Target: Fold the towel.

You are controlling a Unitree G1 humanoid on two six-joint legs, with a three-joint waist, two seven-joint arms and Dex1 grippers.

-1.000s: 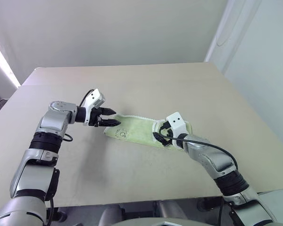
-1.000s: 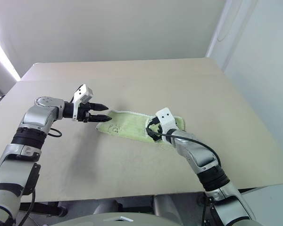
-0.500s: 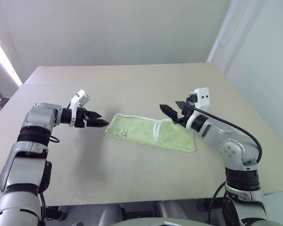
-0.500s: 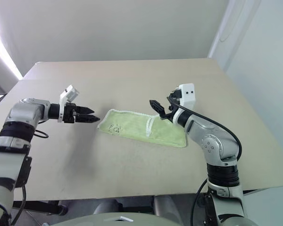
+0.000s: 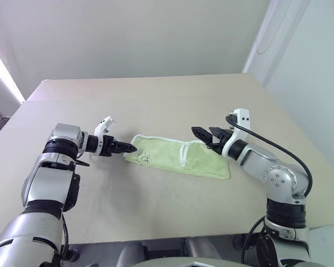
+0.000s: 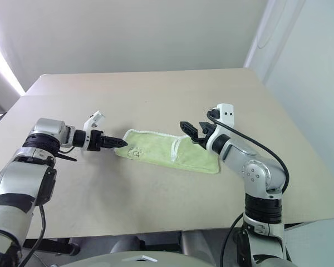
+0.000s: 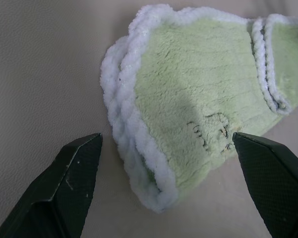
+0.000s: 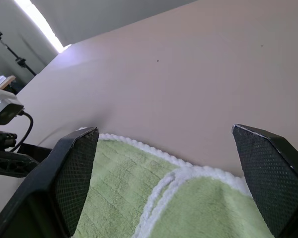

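A: Start with the big picture. Where is the cloth on the surface [image 5: 156,94]?

B: The towel [image 5: 178,158] lies flat near the middle, already doubled over by the look of the stacked white edging in the left wrist view. Its long axis runs roughly from ten o'clock to four o'clock in the head view, the ten o'clock end toward the robot's left.

A: And the arms?

B: One sits at each end. The left end effector [image 5: 129,148] is just beside the ten o'clock end, pointing along the cloth toward three o'clock. Its fingers stand apart, with nothing between them. In its wrist view the rounded end with the small dark mark [image 7: 208,130] lies straight ahead, between the two fingertips.

A: The right?

B: The right end effector [image 5: 203,134] hangs above the cloth's far edge, a little past the middle toward the four o'clock end, pointing toward nine o'clock. Fingers apart too, and empty. It appears raised off the cloth rather than touching it.

A: Which is nearer for the next grab?

B: The left, I'd judge. It is low and nearly at the hem; a short push toward three o'clock should put the edge in its fingers. The right would have to descend first.
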